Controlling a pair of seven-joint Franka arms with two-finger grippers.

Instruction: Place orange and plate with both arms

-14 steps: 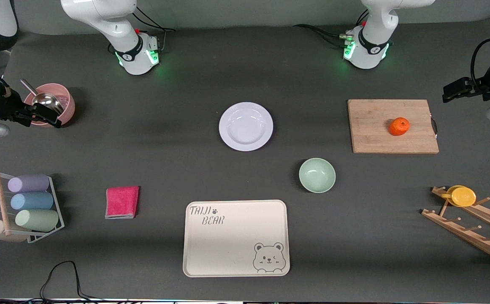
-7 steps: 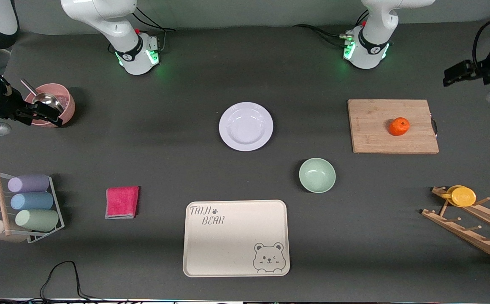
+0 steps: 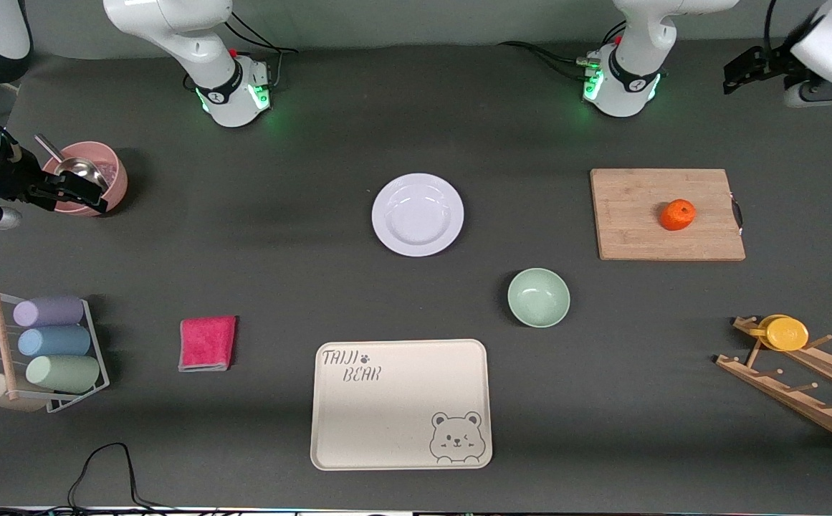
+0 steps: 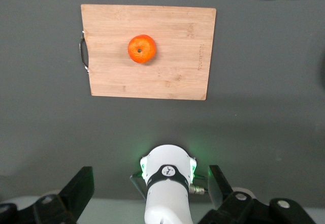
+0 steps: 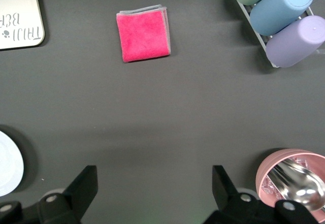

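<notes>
Nearest the front camera lay a rectangular cream tray [image 3: 401,405] printed with a bear face and lettering. Toward the left arm's end stood a slanted wooden peg rack [image 3: 802,387] carrying a yellow mug [image 3: 786,334]. Toward the right arm's end stood a white wire rack [image 3: 64,358] holding lavender, blue and green cylindrical cups on their sides; beside it lay a folded pink cloth [image 3: 207,343].

Farther from the camera than the tray sat a small mint-green bowl [image 3: 538,297].

Farther again, at mid-table, the round glossy white plate [image 3: 418,214] lay flat and bare, apart from everything else. Toward the left arm's end, a rectangular bamboo cutting board [image 3: 630,229] bore the small round bright-orange fruit [image 3: 677,214], resting on the half of the board nearer the table's end. Toward the right arm's end stood a pink bowl [image 3: 111,172] containing a metal scoop [image 3: 79,168].

Right gripper [image 3: 79,192]: hovering over the table just beside the pink bowl, fingers spread wide, nothing between them.

Left gripper [image 3: 742,72]: raised over the table's edge by its own base, fingers spread wide, nothing between them; the board and fruit lay below in its wrist view.
</notes>
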